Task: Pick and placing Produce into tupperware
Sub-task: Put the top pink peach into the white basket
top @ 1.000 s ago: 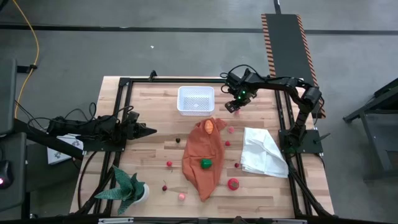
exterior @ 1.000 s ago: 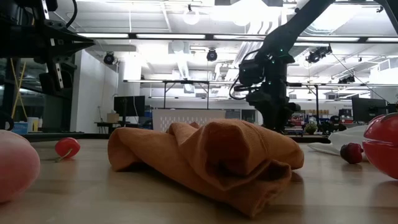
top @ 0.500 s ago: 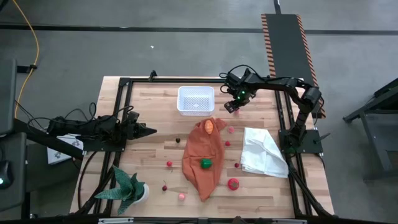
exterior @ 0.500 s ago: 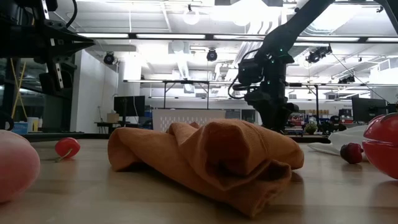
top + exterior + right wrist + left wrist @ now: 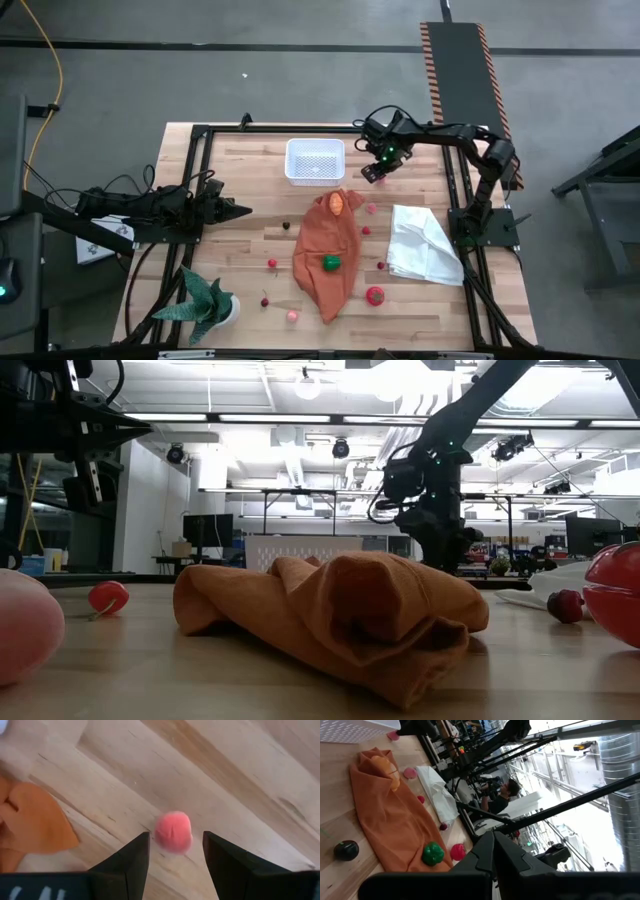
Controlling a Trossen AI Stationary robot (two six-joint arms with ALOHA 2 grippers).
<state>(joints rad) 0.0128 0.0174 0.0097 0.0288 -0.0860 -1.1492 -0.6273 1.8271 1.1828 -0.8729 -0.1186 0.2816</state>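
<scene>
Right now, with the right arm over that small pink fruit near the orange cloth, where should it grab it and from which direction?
Grip the pink fruit across its round middle, coming straight down from above. It is a small ball lying alone on bare wood, apart from the orange cloth, so either side is probably free. The right gripper already hangs open over it, one of the fingers on each side.

An orange cloth lies crumpled mid-surface before me, a white cloth to its right, and a green spiky potted plant at the near-left corner.
</scene>
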